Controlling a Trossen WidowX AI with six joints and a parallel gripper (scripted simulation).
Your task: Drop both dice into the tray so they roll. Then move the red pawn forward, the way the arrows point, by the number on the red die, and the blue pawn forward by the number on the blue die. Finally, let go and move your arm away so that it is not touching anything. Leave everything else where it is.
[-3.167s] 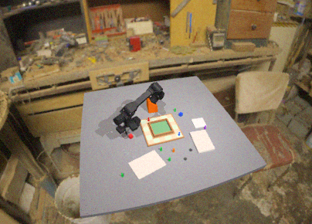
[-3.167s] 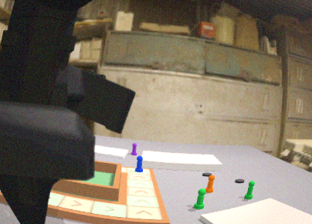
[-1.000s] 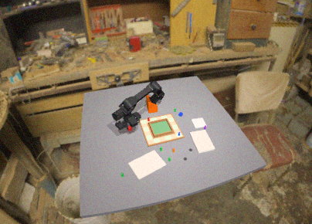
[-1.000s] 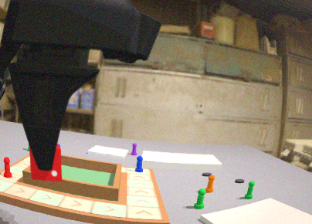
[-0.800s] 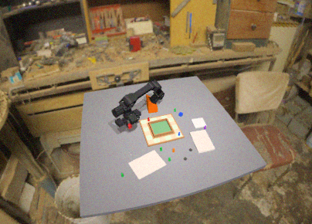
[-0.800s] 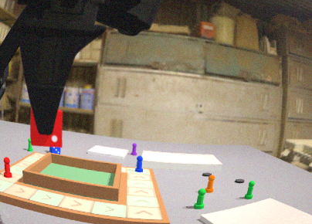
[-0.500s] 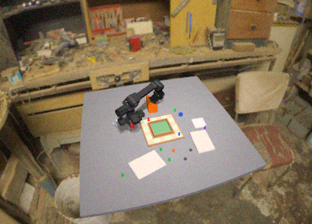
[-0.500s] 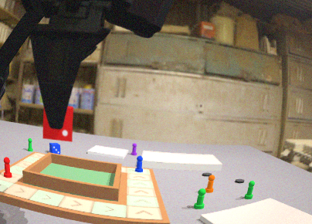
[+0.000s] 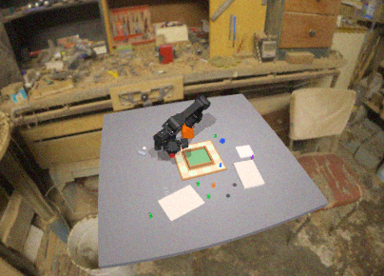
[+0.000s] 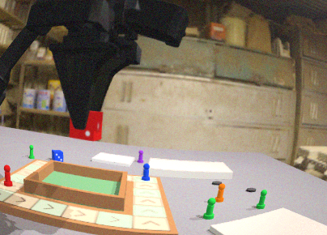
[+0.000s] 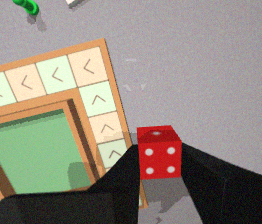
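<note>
My gripper (image 9: 171, 151) (image 10: 82, 120) (image 11: 155, 149) is shut on the red die (image 9: 172, 155) (image 10: 87, 129) (image 11: 158, 152) and holds it in the air above the left outer edge of the game board (image 9: 182, 169) (image 10: 150, 211) (image 11: 98, 100). The green-floored tray (image 9: 197, 157) (image 10: 73, 191) (image 11: 28, 150) sits in the board's middle. The blue die (image 9: 221, 140) (image 10: 57, 155) lies on the table behind the board. The red pawn (image 10: 6, 175) stands on the board's left side. The blue pawn (image 9: 220, 165) (image 10: 146, 172) stands at its right corner.
Three white cards (image 9: 181, 202) (image 9: 248, 173) (image 9: 244, 150) lie around the board. Green pawns (image 9: 208, 196) (image 10: 210, 207) (image 10: 262, 198) (image 11: 25, 6), an orange pawn (image 9: 213, 185) (image 10: 220, 192), a purple pawn (image 10: 140, 155) and two black discs (image 10: 216, 182) (image 10: 251, 189) stand on the table.
</note>
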